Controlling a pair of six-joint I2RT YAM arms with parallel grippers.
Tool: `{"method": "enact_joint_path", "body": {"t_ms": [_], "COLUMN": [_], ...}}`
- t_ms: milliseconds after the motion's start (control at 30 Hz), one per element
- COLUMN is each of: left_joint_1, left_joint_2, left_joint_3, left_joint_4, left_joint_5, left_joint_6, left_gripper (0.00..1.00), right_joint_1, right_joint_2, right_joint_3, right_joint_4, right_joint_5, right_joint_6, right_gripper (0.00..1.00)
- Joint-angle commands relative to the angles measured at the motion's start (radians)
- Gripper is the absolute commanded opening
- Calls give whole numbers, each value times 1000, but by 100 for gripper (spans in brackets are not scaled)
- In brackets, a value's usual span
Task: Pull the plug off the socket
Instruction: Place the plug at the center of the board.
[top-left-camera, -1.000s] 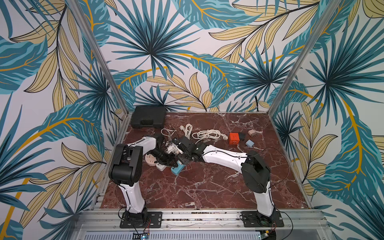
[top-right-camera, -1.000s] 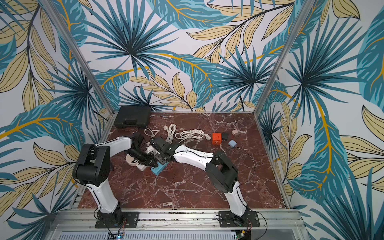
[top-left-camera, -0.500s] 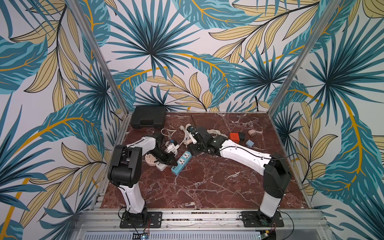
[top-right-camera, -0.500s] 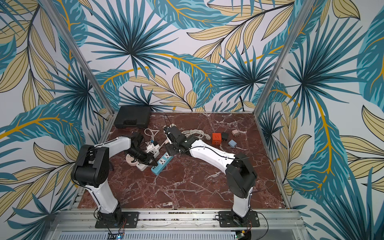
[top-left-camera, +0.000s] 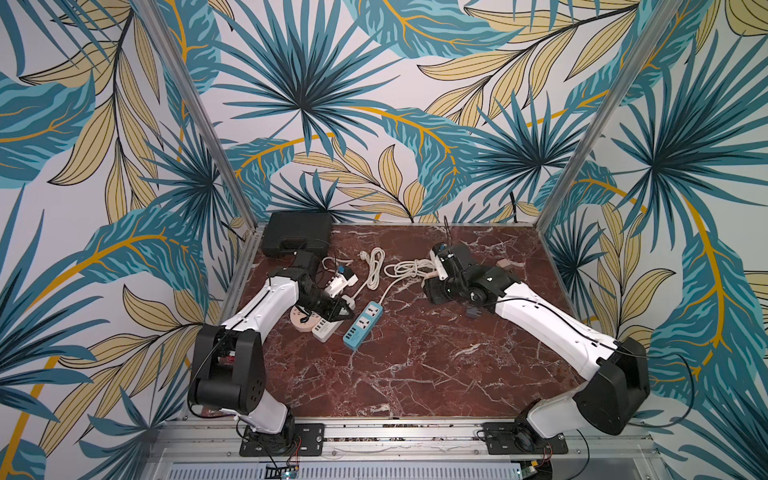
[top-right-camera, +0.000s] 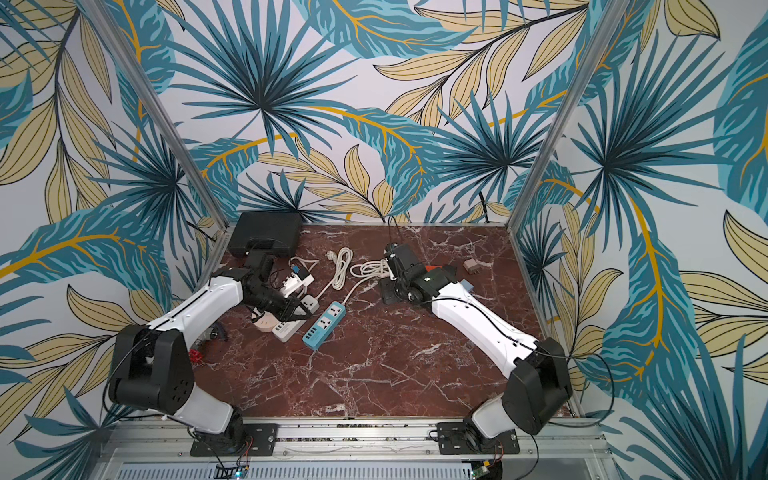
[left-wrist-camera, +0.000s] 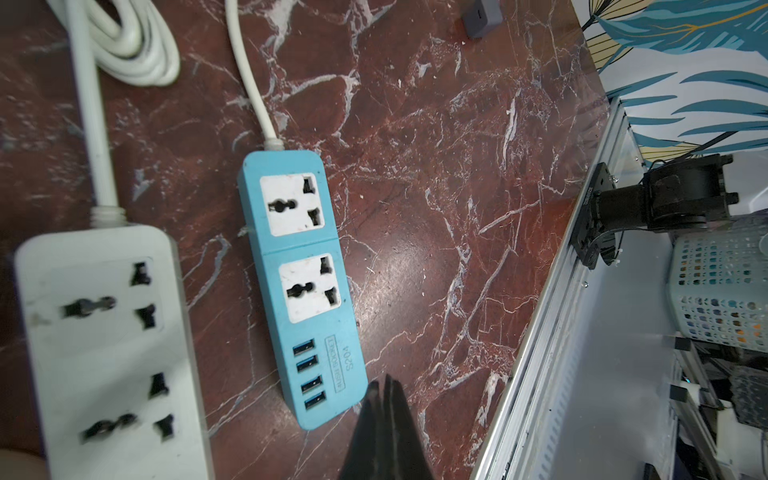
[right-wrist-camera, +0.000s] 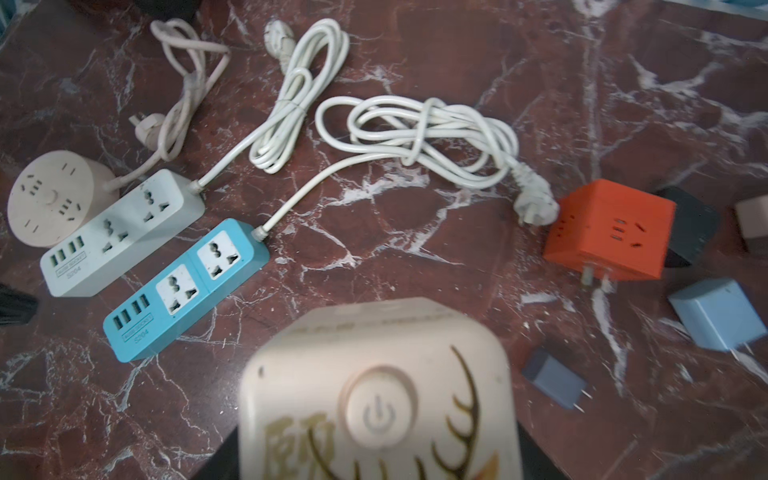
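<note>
Since a second ago the right arm has swung off the strips and back to its own side, and the plug (right-wrist-camera: 376, 390) has gone with it. The right claw (top-left-camera: 440, 270) is clamped on that cream plug, and it looks to be held up off the table (top-left-camera: 415, 374). The blue strip (top-left-camera: 362, 325) lies well apart from that claw, and both its sockets look empty from the left wrist view.

The left claw (left-wrist-camera: 384, 395) is pinched shut on nothing. Its tips hover just beside the strip's USB end, with the white strip (left-wrist-camera: 108, 340) on the blue strip's far side.

To my eye the pull itself is done. At most what's left is to put the plug down and let go.

As for room, the spot around the right claw is busy. An orange cube (right-wrist-camera: 611, 230), a blue adapter (right-wrist-camera: 717, 320) and a small grey charger (right-wrist-camera: 555, 380) all lie near it. A coiled cord (right-wrist-camera: 419, 133) sprawls between it and the strips, and the back wall is not far behind.

The bare marble toward the front rail, between the two arms, is the widest free patch. I'd judge that the safest way to bring the plug down. The left claw is up above the strips, so it has room to move sideways.
</note>
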Motion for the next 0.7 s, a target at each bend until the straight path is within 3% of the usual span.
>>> {"method": "enact_joint_path", "body": {"t_ms": [0,33,100,300,467,667], "left_joint_1": [7,9,12,12,12,9], "left_joint_2": [-86,-109,-158,-256,-335,-366], "left_joint_3": [20,25,25,-18,-108,-150], "left_joint_4": [-48,-58,-78,-183,-102,-36], "left_joint_5": [-53,-64,-92,-109,-144,-155], "left_joint_6": [21,16,1,26,-32,-78], "left_gripper": [7,10,31,56,72,73], "right_joint_1": [-75,-95,-148,-304,-383,-443], "right_joint_2": [-58,-67,-78,-50,43,144], "right_joint_3": [-38,-47,-60,-59,13,25], "right_joint_4": [-95,-109,-140,-169,-184,-83], "right_joint_5": [20,18,24,-36,-71,-185], "right_joint_6": [28,29,28,21,24,123], "right_gripper": [1,2,2,1,2,2]}}
